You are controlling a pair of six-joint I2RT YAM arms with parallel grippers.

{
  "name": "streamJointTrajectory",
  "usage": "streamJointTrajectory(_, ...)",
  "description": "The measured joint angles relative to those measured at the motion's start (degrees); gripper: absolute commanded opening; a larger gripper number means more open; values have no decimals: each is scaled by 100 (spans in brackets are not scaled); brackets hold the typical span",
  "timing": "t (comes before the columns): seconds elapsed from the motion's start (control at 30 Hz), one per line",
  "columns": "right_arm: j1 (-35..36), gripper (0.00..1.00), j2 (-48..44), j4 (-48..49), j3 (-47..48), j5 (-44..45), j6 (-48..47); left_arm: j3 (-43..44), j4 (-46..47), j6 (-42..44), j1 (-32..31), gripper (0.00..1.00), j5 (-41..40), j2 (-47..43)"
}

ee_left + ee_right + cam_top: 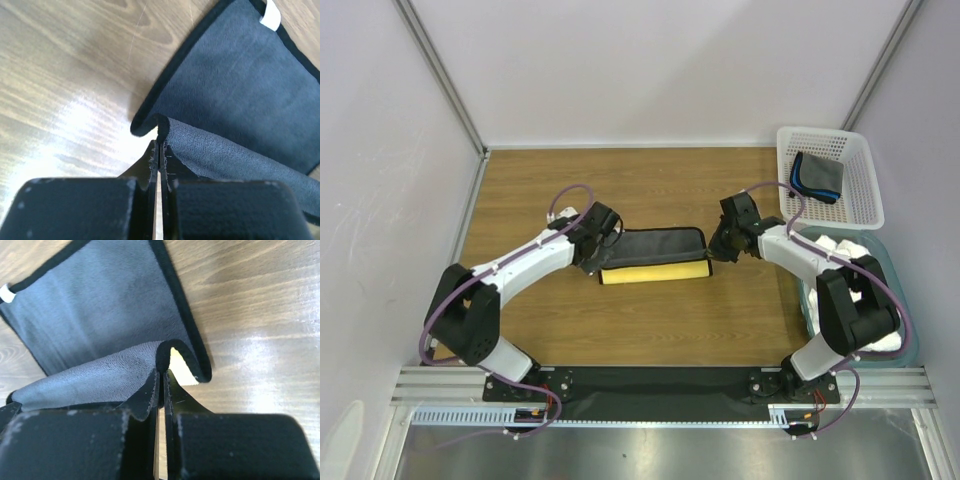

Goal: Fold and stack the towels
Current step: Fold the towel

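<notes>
- The yellow towel [655, 272], edged dark and grey on its other face, was laid across the middle of the table [620, 190], between the two arms
- In the top view, a grey band of this towel was seen just behind a yellow strip along its near side
- The left pincer [159, 145] was clenched on the towel's left corner, where the dark edge was curled up from the wood
- The right pincer [162, 371] was clenched on the opposite corner, and yellow cloth was exposed beneath the raised fold
- A white tag [271, 15] was seen at the far edge of the towel
- The dark grey towel [817, 175], edged blue, lay folded inside the white perforated basket [868, 200] at the far right corner of the table
- The white towel [825, 245] was heaped in a bluish tub [905, 300] at the right edge, nearer than the basket and partly hidden by the right arm
</notes>
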Motion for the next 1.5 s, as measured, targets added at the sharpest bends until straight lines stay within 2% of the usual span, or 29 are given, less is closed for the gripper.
streamJointTrajectory(0.17, -44, 0, 181, 103, 13, -66, -15, 188, -24, 24, 11, 0, -136, 315)
streamJointTrajectory(0.87, -199, 0, 146, 105, 435, -105, -173, 684, -55, 315, 55, 0, -457, 481)
streamJointTrajectory(1.5, -363, 0, 962, 227, 828, -262, -243, 1117, 186, 566, 238, 0, -610, 1311)
